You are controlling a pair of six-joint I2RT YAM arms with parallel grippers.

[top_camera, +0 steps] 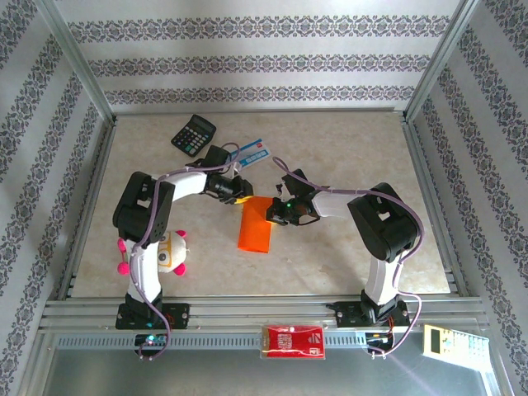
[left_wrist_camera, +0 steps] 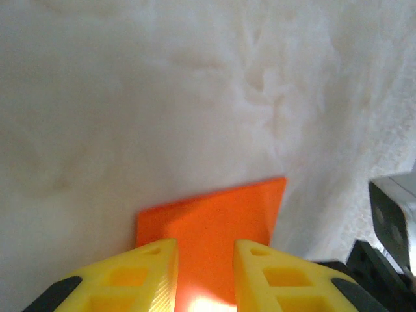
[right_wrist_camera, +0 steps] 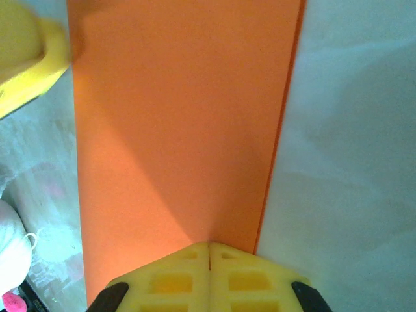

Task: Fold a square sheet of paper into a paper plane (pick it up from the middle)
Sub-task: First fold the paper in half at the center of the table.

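Orange paper (top_camera: 255, 233) is lying folded on the worktop (top_camera: 346, 148). Left end effector (top_camera: 243, 191) is sitting at its far edge; right end effector (top_camera: 272, 213) is sitting at its right edge. Calculator (top_camera: 194, 134) is resting far-left.

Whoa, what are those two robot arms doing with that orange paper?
They are working on folding a paper plane. The orange paper lies in the middle of the table as a long narrow strip. It looks folded in half, and it is not a plane yet. The right tool is shut, with its tips on the paper by one long edge. The left tool is at the paper's far end, jaws a little apart, with paper showing between them.
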